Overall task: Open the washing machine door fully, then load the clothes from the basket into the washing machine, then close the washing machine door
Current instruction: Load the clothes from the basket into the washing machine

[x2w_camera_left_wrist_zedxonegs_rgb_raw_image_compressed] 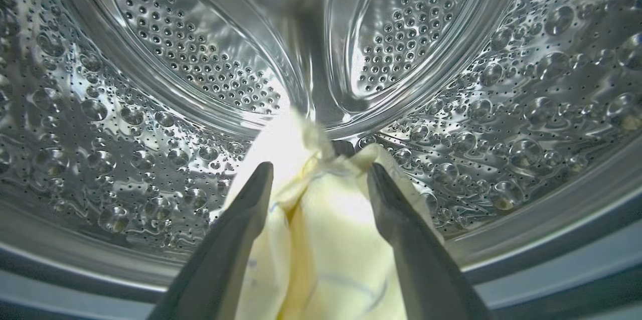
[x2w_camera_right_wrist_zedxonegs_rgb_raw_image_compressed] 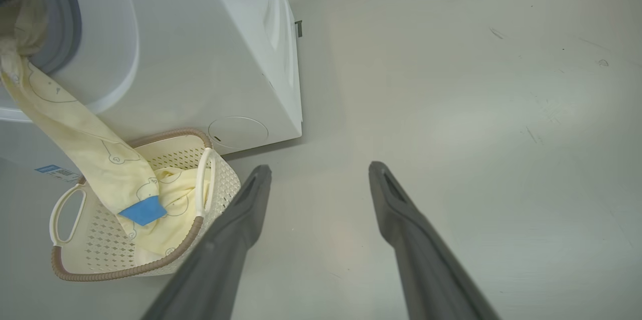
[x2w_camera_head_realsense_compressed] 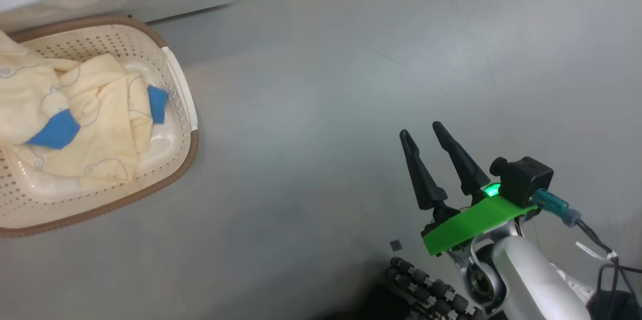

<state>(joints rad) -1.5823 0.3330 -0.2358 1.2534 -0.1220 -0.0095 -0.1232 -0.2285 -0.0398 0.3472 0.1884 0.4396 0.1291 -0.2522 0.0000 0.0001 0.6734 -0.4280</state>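
Close to the robot, the right gripper hangs over the bare grey floor. Its two long dark fingers are pointy like cones. They are spread wide and hold nothing. A bright green flat plate sits behind them on the wrist.

Farther off to the left, the basket stands on the floor. It is cream plastic full of little holes, with round corners, a brown band on top and white loop handles. The clothes lie heaped in it. They are soft, crumpled, pale-yellow cloth with thin dark drawn lines and bright blue patches.

Just behind the basket is the washing machine. It is a big smooth white box with a round flap low on its front and a small blue sticker. One long piece of the yellow cloth runs up from the basket, over the grey rubber ring, and into the machine's mouth.

Farthest in is the drum, shiny steel with bumps and many tiny holes. The left gripper is inside it. Its fingers stand wide apart, not squeezing, with the bunched end of the cloth between them. It is hard to tell whether the cloth brushes the fingers, because bright light washes it out.
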